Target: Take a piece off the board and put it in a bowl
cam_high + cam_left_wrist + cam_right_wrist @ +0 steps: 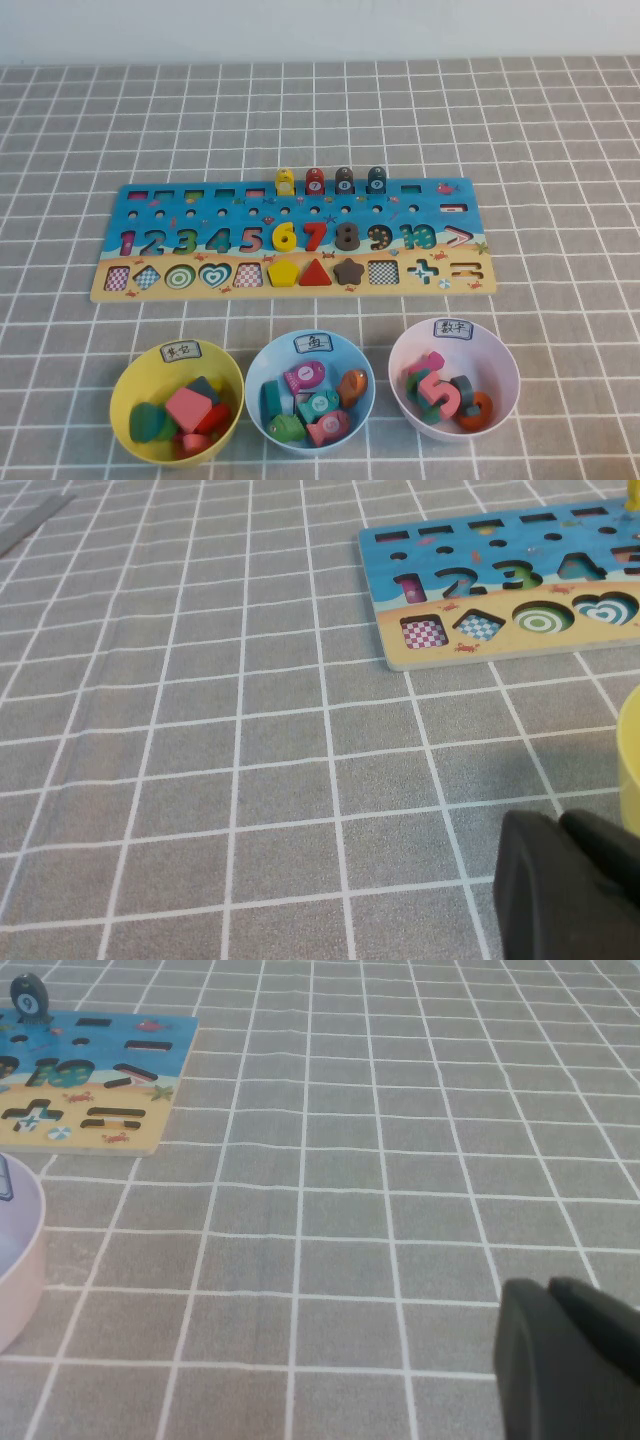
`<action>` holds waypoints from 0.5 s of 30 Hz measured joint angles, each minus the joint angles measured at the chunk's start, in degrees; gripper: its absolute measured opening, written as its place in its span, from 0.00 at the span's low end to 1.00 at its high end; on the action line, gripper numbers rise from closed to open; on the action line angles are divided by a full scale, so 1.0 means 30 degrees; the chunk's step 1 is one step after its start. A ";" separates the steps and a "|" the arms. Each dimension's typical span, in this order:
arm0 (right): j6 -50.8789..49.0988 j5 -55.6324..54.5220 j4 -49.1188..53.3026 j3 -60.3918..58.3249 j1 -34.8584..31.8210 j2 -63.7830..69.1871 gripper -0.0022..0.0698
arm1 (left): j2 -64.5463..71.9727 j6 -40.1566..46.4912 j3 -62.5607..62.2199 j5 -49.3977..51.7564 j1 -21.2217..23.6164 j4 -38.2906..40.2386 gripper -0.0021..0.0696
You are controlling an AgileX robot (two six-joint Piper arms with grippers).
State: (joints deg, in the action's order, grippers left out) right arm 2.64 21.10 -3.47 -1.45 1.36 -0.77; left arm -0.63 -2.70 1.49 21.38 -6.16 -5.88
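Note:
The board [320,292] lies across the middle of the table. The piece [283,272], a flat yellow pentagon, sits in its cut-out on the sandy strip next to a red triangle [315,272]. In front of the board's left end stands the yellow bowl [122,383], holding several coloured blocks. Neither arm shows in the high view. My left gripper [558,818] hovers low over bare cloth, shut and empty, with the board's left end [440,656] ahead and the yellow bowl's rim [630,760] beside it. Off the board's right end [140,1135], my right gripper [548,1285] is shut with nothing in it.
A light blue bowl [258,365] with fish pieces and a pink bowl [500,350] with numbers stand to the right of the yellow one. Four small pegs [330,180] stand along the board's back row. Grey checked cloth covers the table.

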 joint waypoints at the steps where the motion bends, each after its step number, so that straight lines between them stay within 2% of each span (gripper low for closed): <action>1: 0.0000 0.0000 0.0000 0.0000 0.0000 0.0000 0.01 | 0.0000 0.0000 0.0000 0.0000 0.0000 0.0000 0.03; 15: 0.0000 0.0000 0.0000 0.0000 0.0000 0.0000 0.01 | 0.0000 0.0000 0.0000 0.0000 0.0000 -0.0395 0.03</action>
State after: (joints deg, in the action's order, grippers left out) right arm 2.64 21.10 -3.47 -1.45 1.36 -0.77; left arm -0.63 -2.70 1.49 21.38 -6.16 -7.07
